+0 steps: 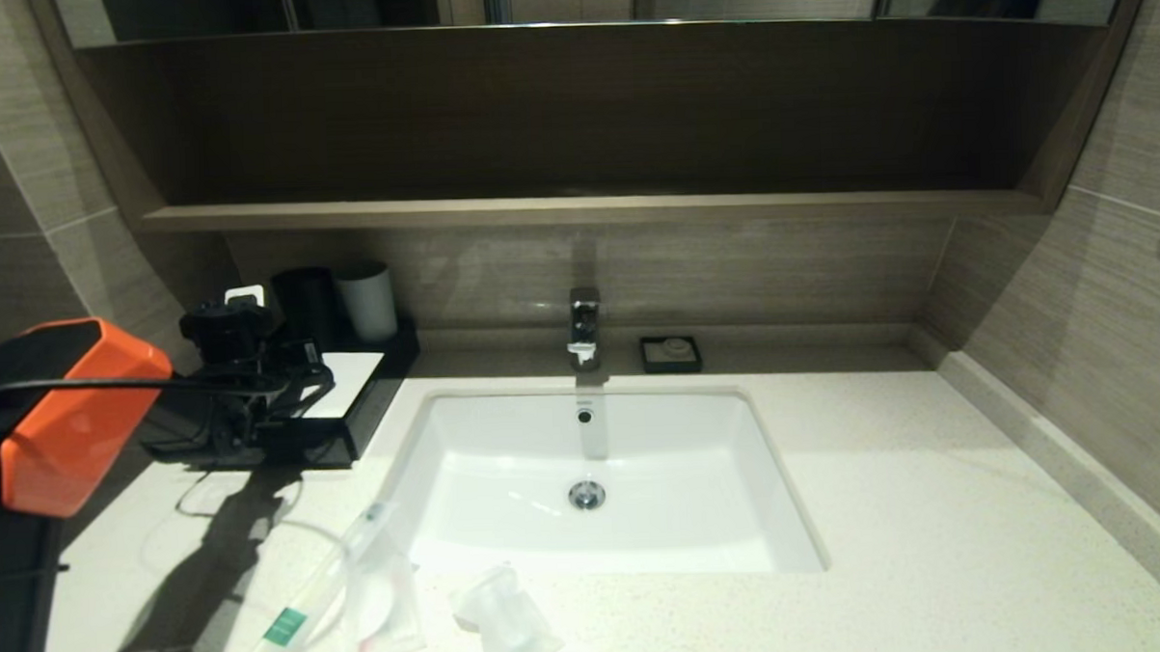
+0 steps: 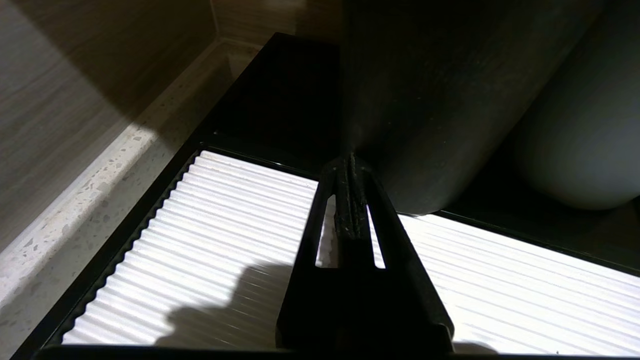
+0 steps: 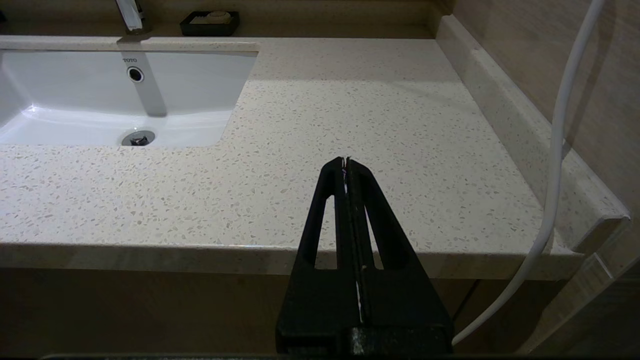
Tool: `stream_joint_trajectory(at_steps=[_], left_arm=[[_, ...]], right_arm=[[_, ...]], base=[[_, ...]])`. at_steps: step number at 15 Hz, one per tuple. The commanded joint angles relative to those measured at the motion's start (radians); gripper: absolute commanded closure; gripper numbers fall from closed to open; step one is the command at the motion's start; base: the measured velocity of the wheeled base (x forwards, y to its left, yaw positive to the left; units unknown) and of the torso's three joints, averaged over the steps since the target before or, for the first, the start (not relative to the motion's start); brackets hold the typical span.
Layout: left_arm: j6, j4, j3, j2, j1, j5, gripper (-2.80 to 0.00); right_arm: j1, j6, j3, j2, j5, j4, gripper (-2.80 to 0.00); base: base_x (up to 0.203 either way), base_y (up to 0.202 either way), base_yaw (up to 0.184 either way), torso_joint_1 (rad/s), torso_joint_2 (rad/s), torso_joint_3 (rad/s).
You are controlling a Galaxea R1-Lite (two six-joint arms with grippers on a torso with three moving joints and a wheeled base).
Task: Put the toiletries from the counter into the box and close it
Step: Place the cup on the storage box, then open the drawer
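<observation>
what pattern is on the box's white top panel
Fine parallel ridges on the white top panel, clearest in the left wrist view.

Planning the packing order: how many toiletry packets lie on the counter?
3, all near the counter's front edge, left of the basin's middle: the long toothbrush packet leftmost, a small flat packet overlapping it, another small packet to their right. None seems hidden.

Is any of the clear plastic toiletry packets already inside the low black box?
No: all three clear plastic packets lie on the speckled cream counter in front of the white basin, apart from the low black box.
</observation>
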Motion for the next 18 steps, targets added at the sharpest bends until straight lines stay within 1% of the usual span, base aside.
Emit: stream_joint_trajectory(at_steps=[1,6,7,13,16,18], left_arm=[[-0.002,-0.007,0.003,0.002,0.001,0.001,0.00],[-0.007,-0.015,0.019,-0.044,0.001,0.005,0.00],[-0.007,-0.016,0.037,-0.063,0.001,0.006,0.00],[-0.007,-0.022,0.198,-0.207,0.002,0.012,0.00],[-0.007,-0.029,0.310,-0.329,0.005,0.013,0.00],[-0.009,-0.031,0.415,-0.427,0.006,0.012,0.00]], right_arm=[[0.000,0.000,0.002,0.000,0.000,0.000,0.00],[0.000,-0.001,0.002,0.000,0.000,0.000,0.00],[0.000,-0.001,0.002,0.000,0.000,0.000,0.00],[0.000,-0.001,0.002,0.000,0.000,0.000,0.00],[0.000,-0.001,0.002,0.000,0.000,0.000,0.00],[0.000,0.001,0.002,0.000,0.000,0.000,0.00]], base=[[0.000,0.000,0.000,0.000,0.00,0.000],[0.000,0.000,0.000,0.000,0.00,0.000],[0.000,0.000,0.000,0.000,0.00,0.000],[0.000,0.000,0.000,0.000,0.00,0.000],[0.000,0.000,0.000,0.000,0.00,0.000],[0.000,0.000,0.000,0.000,0.00,0.000]])
